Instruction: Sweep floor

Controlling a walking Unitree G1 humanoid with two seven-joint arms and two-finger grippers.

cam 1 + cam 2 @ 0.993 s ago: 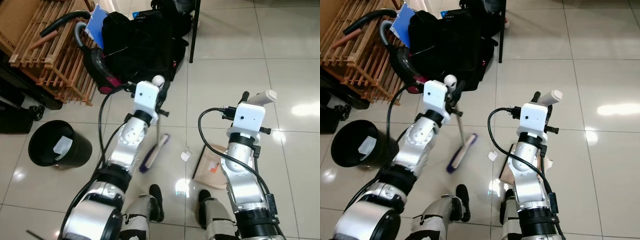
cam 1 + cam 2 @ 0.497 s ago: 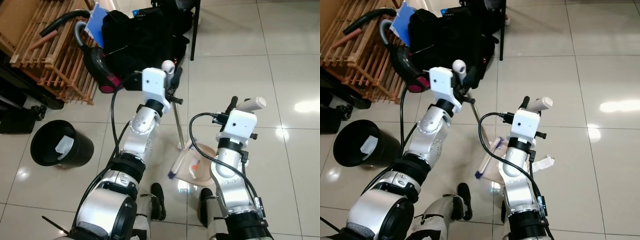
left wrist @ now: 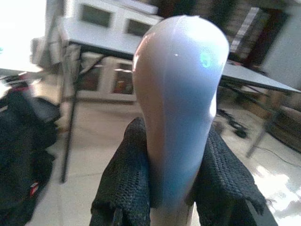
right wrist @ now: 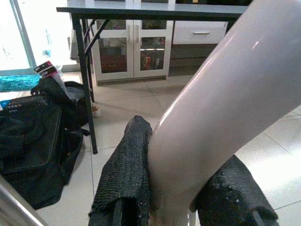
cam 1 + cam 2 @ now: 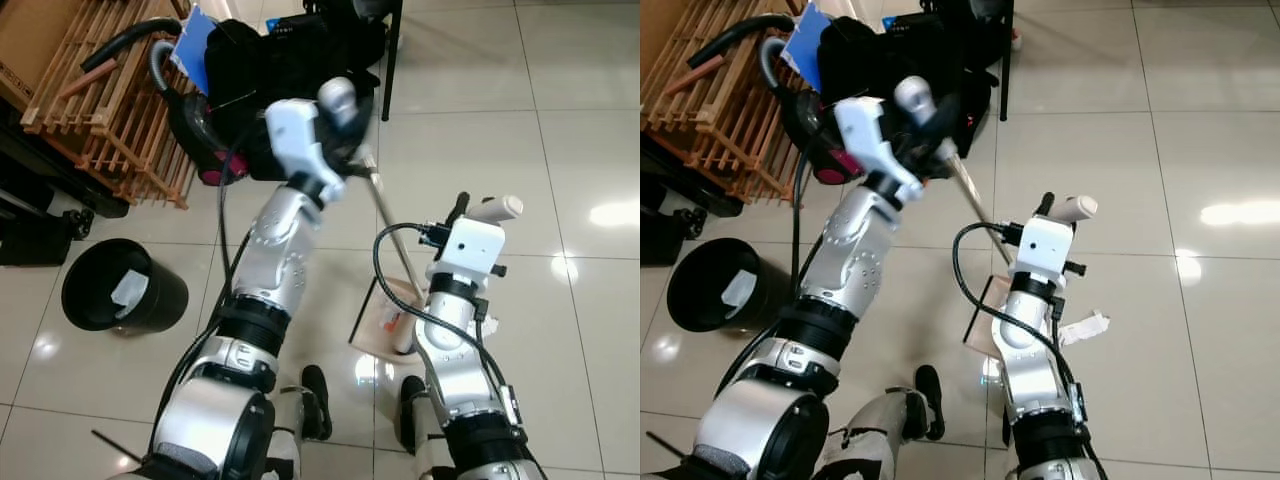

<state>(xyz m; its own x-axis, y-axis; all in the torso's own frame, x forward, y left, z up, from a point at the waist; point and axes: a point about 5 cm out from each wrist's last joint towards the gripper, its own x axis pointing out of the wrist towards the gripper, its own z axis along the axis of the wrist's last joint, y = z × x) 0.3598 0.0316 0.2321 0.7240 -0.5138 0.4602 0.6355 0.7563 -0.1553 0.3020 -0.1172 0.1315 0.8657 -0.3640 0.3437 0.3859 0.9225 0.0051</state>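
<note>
Since half a second ago my left arm is swinging up toward the upper middle of the frame, blurred, and the broom handle [image 5: 392,235] is tilting more steeply down to the lower right.

I'm keeping the left pincer [image 3: 175,207] clenched on the broom's smooth, rounded pale knob [image 3: 178,89]; its knitted black fingers [image 3: 126,183] are pressing both sides. The right pincer [image 4: 178,207] is gripping the glossy, curved dustpan handle [image 4: 221,108] the same way, and the handle's white tip [image 5: 497,208] is sticking out at centre right. The thin metal shaft is running down to the flat tan dustpan [image 5: 377,325], which is lying on the tiles at lower centre, just ahead of my feet and partly behind the right arm. A small white scrap of paper [image 5: 1083,328] is lying on the floor just right of that arm.

Glossy pale floor tiles [image 5: 560,130] are giving open room across the right half. The left is crowded: a round black bin [image 5: 120,290] at middle left, a slatted wooden rack [image 5: 100,110] at upper left, a vacuum hose [image 5: 125,45] and black bags [image 5: 270,70] along the top, and a thin dark table leg [image 5: 390,60] beside them.
</note>
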